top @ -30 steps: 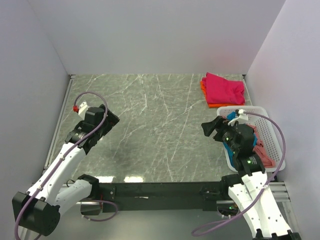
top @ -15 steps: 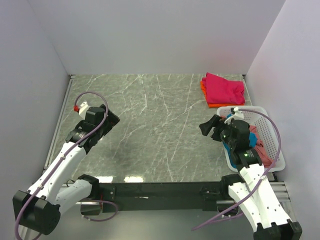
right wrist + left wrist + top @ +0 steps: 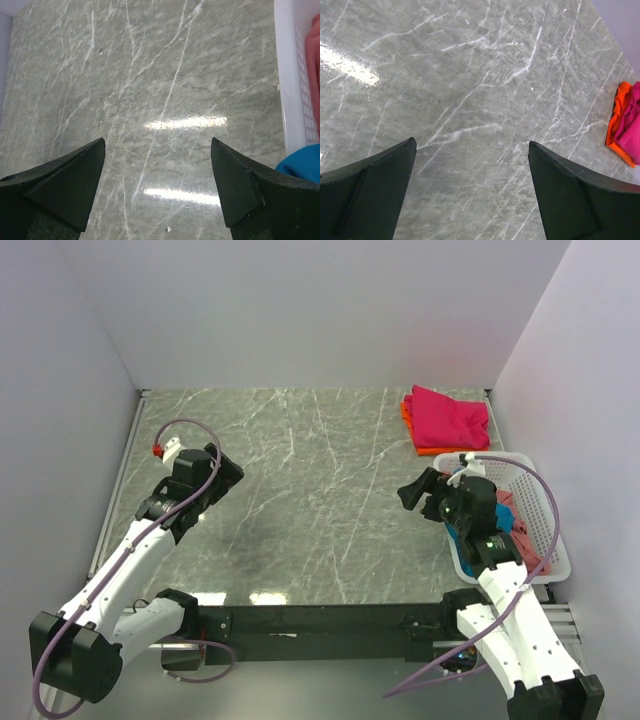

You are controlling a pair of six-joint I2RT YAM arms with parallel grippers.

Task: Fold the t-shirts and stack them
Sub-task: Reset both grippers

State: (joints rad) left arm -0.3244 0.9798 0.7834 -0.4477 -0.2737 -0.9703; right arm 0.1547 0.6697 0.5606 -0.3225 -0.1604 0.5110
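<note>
My R gripper [image 3: 417, 490] is still at the left edge of the white basket [image 3: 520, 462], jaws spread wide & empty, so the teal tee [image 3: 302, 167] & pink tee [image 3: 316, 75] are still inside, unpicked. L gripper [image 3: 472, 145], also wide & empty, has nudged fwd over the table [image 3: 300, 470]. Crimson tee [image 3: 447, 417] lies folded on the orange tee [image 3: 408, 416] far right, so approx. half done.
</note>
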